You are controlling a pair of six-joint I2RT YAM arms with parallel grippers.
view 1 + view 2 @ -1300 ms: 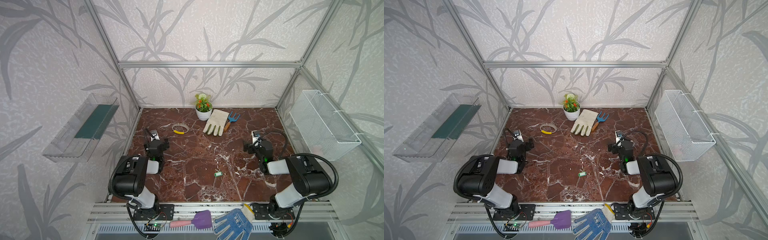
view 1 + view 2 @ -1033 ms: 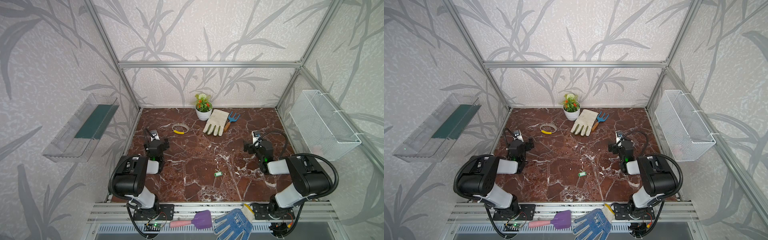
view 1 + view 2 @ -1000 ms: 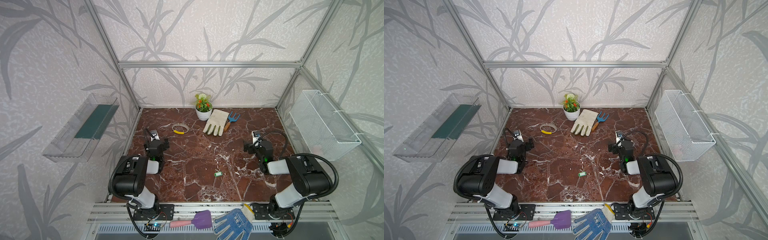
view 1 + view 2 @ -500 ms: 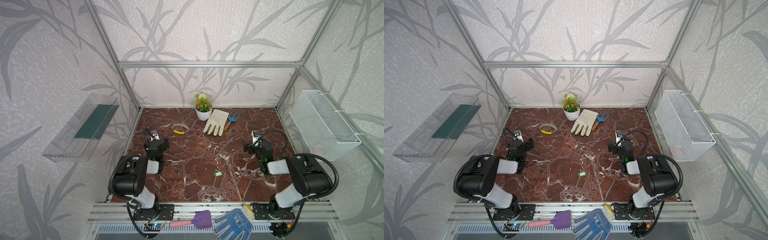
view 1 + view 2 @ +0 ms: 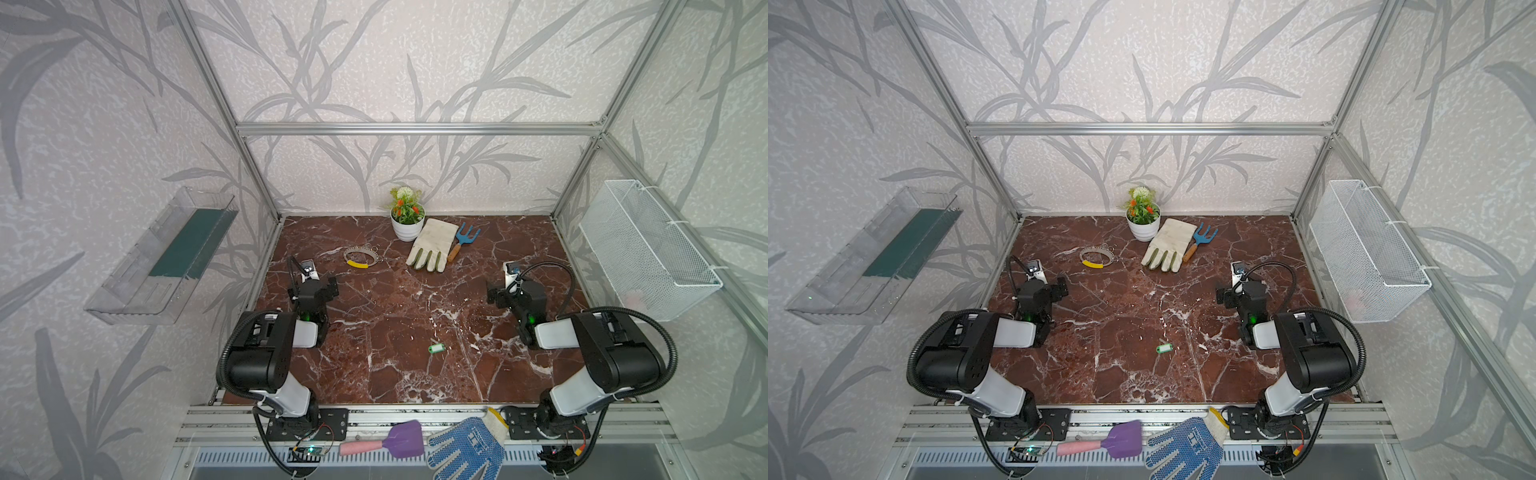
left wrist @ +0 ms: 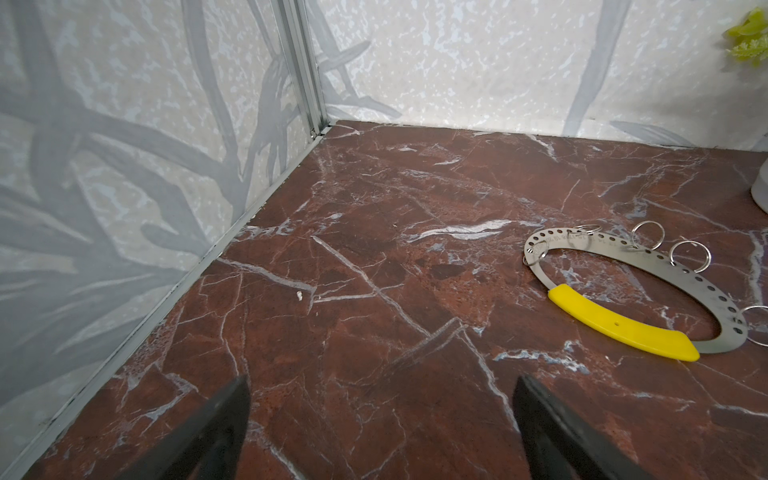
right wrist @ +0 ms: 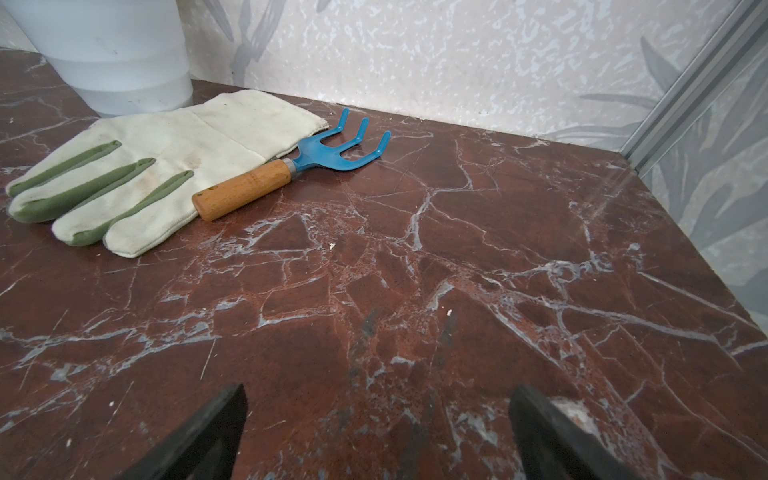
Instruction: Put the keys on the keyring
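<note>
The keys [image 5: 436,348] [image 5: 1164,348], a small green tag with a white label, lie flat on the marble floor at front centre, between the two arms and apart from both. The keyring [image 5: 360,256] [image 5: 1096,256], a grey metal hoop with a yellow sleeve and small silver rings, lies at the back left. In the left wrist view the keyring [image 6: 615,326] lies ahead of the jaws and off to one side. My left gripper [image 5: 322,286] [image 6: 380,384] is open and empty, low over the floor. My right gripper [image 5: 505,291] [image 7: 378,392] is open and empty too.
A white flower pot [image 5: 407,226], a cream-and-green glove [image 5: 432,245] and a blue hand rake [image 5: 463,241] lie along the back wall. A wire basket [image 5: 648,249] hangs on the right wall, a clear shelf [image 5: 166,257] on the left. A purple scoop [image 5: 399,434] and blue glove [image 5: 465,446] rest on the front rail.
</note>
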